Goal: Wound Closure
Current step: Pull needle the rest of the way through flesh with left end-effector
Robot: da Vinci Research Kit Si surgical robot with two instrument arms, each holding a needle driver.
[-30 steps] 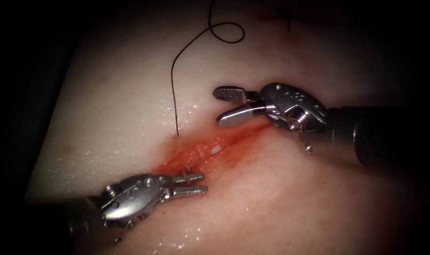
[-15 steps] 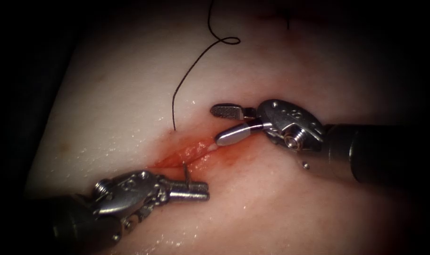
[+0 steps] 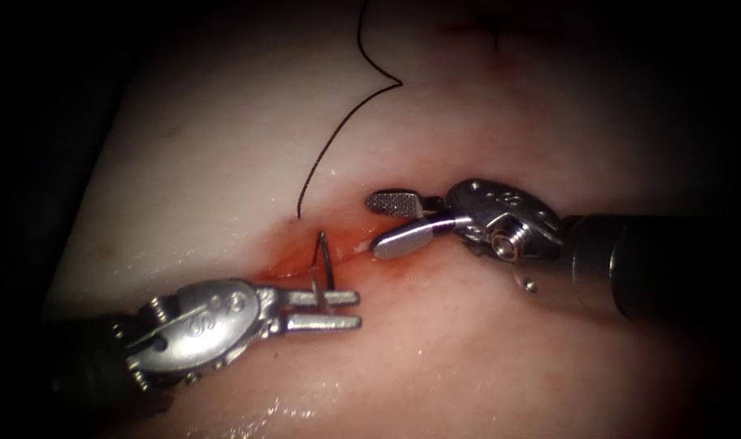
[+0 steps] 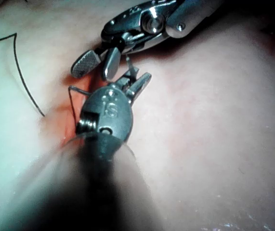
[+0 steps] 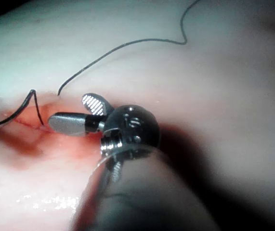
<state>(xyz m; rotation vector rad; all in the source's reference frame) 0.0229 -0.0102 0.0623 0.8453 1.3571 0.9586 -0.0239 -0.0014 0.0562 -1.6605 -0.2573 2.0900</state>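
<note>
Pale, wet tissue [image 3: 224, 146] forms the field, its cut [image 3: 305, 262] reddened by fluid. The needle [image 3: 324, 258] is seen drawn further out of the cut than half a second earlier, pinched near its tip in the left gripper [image 3: 337, 310], with the thread [image 3: 329, 142] trailing from the cut's left edge. The right gripper [image 3: 390, 223] is held spread and empty just beside the cut; judged next, the rest of the curve must be freed along its arc.

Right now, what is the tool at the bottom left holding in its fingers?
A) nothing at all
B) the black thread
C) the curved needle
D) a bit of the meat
C: the left tool has its fingers shut on the curved needle, which arcs up from them to the cut in the tissue; the thread lies loose on the left side of the cut, and the right tool holds nothing.
</note>
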